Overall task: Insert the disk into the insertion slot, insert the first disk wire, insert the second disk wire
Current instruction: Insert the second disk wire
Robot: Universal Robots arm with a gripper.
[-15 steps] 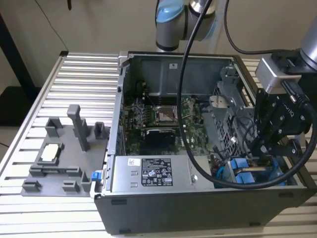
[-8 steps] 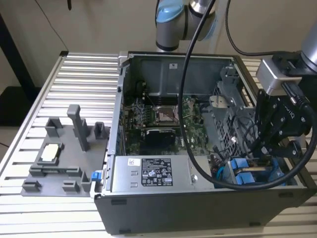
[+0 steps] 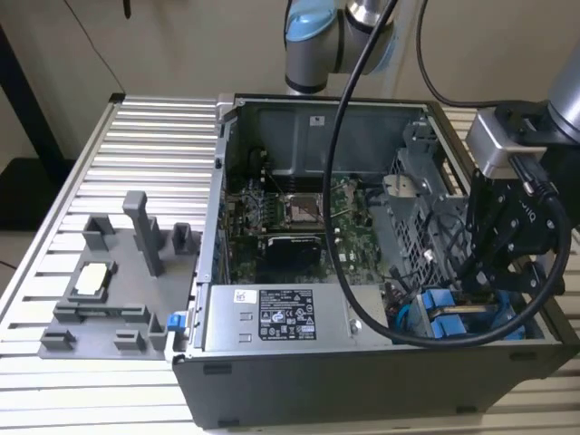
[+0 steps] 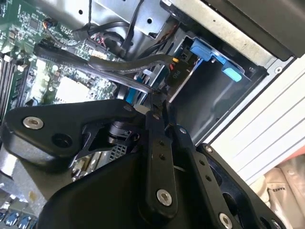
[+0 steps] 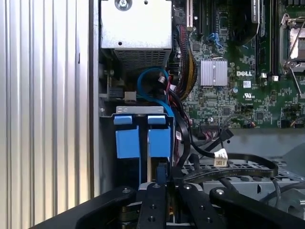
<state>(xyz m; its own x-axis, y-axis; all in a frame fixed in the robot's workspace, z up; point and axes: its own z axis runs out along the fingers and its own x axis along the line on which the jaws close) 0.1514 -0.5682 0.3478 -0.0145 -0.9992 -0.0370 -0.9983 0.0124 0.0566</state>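
Observation:
Two bays with blue latches stand side by side in the grey drive cage, the insertion slot (image 5: 141,110). The disk (image 5: 160,138) looks like the one in line with my fingers, but I cannot tell for sure which of the two bays holds it. In the exterior view the blue latches (image 3: 446,317) show low in the case, at the exterior view's right. My gripper (image 5: 158,187) hovers just off the disk's end, with its jaws close together. In the second wrist view the gripper (image 4: 153,106) sits beside dark cables (image 4: 119,64).
A grey power supply (image 3: 272,317) sits beside the cage, with the green motherboard (image 5: 238,86) behind it. Black cables (image 5: 228,167) and a blue looped cable (image 5: 151,81) crowd the gap. A perforated grey panel (image 3: 417,208) rises nearby. Grey fixtures (image 3: 109,290) lie on the ribbed table (image 3: 154,136).

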